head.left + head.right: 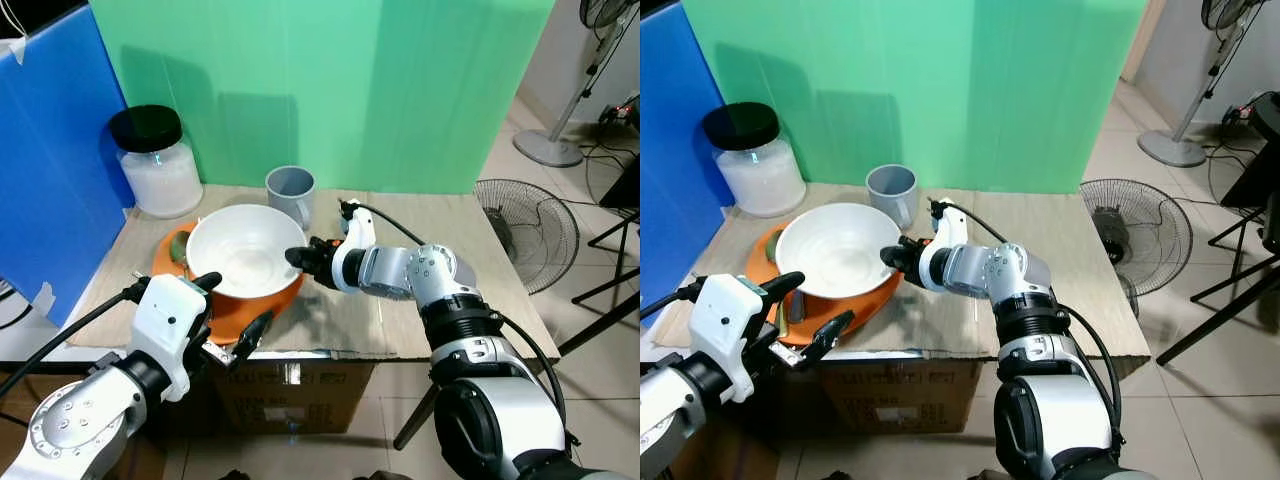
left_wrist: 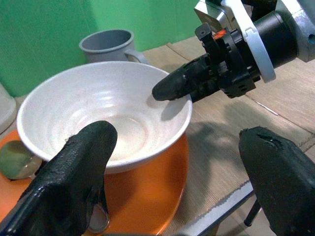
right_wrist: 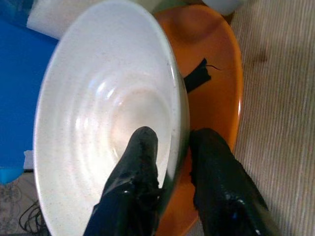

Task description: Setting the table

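A white bowl [image 1: 245, 248] is held just above an orange plate [image 1: 250, 308] at the left of the table. My right gripper [image 3: 172, 140] is shut on the bowl's right rim, one finger inside the bowl [image 3: 98, 113] and the other outside, above the plate [image 3: 216, 88]. The left gripper [image 1: 238, 300] stands open at the table's front edge. Its fingers [image 2: 83, 167] spread in front of the bowl [image 2: 98, 103] without touching it. A greenish round object [image 2: 12, 160] lies on the plate's left side, partly hidden by the bowl.
A grey mug [image 1: 290, 190] stands just behind the bowl. A white jar with a black lid [image 1: 158, 165] is at the back left. Behind the table stand a blue panel [image 1: 50, 150] and a green screen [image 1: 330, 80]. A floor fan [image 1: 530, 225] lies to the right.
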